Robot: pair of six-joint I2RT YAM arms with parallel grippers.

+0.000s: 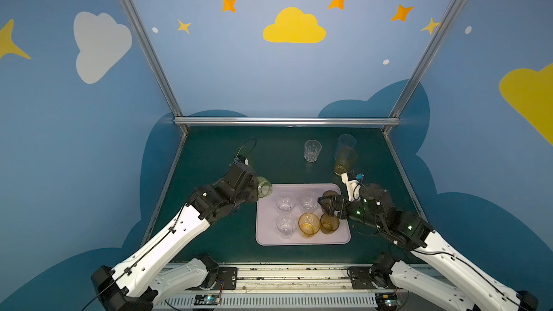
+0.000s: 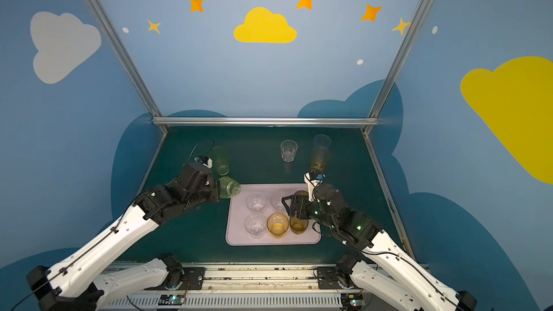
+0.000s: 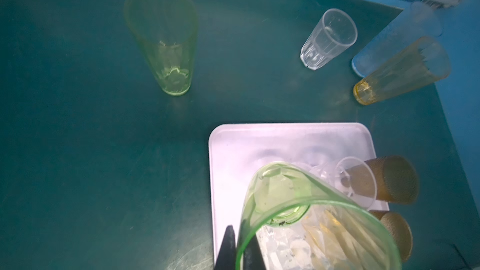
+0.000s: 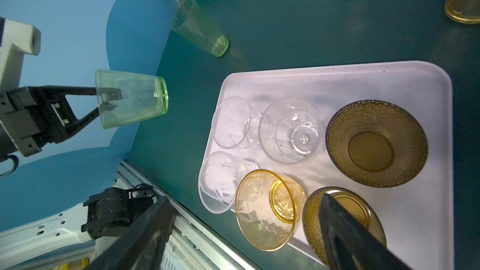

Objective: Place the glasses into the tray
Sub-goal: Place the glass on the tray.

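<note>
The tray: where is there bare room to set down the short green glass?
Bare: the strip between the tray's left rim and the two left clear glasses, and the strip along its far rim. Crowded: the right half, where the amber glass and two brown glasses stand close under the open right gripper.

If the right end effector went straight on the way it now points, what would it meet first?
Probably the nearest clear glass in the tray, ahead of the open right end effector; depth is unclear, so the short amber glass is possible.
</note>
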